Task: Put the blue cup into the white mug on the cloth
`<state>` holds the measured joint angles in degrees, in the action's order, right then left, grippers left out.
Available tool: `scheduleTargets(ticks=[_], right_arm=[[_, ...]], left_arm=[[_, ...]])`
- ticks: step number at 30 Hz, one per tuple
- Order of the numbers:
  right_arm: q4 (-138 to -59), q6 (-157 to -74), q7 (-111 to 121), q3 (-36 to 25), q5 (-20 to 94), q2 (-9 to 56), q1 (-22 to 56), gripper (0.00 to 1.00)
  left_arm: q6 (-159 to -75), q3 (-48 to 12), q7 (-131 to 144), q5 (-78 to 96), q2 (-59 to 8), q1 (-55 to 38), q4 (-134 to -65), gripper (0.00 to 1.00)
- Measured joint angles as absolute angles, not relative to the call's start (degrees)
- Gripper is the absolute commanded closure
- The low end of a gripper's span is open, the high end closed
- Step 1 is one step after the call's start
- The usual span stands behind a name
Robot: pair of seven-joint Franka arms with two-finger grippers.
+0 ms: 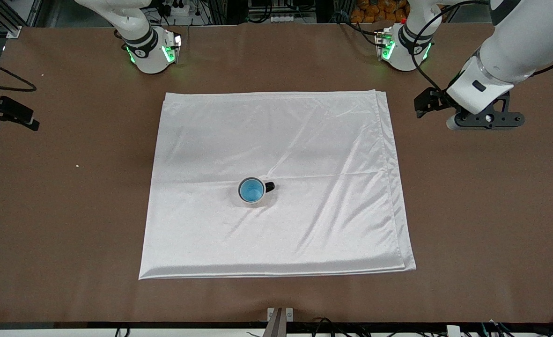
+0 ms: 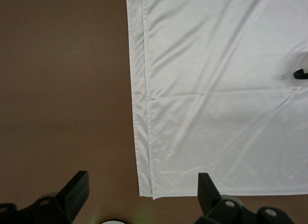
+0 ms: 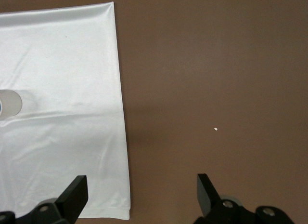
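The blue cup sits upright inside the white mug, which stands on the cloth a little nearer the front camera than the cloth's middle. The mug's black handle points toward the left arm's end of the table. My left gripper hangs open and empty over bare table beside the cloth, at the left arm's end. In the left wrist view, my left gripper is over a cloth corner, with the mug handle at the frame's edge. My right gripper is open and empty by the cloth's edge, with the mug far off.
The brown table surrounds the cloth on all sides. Both arm bases stand along the robots' edge of the table. A small white crumb lies on the table at the right arm's end. A black clamp-like part shows at that end's edge.
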<state>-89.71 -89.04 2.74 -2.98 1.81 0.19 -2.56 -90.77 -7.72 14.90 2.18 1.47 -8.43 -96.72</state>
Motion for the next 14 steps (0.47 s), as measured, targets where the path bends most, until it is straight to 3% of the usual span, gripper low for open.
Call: scheduleTargets(ticks=[14], right_arm=[[-89.71, -89.02, 2.74, -3.12, 1.81, 0.19, -2.59, 0.0]], left_arm=[[-90.89, -7.68, 14.86, 1.65, 1.23, -8.28, -96.53, 0.0]])
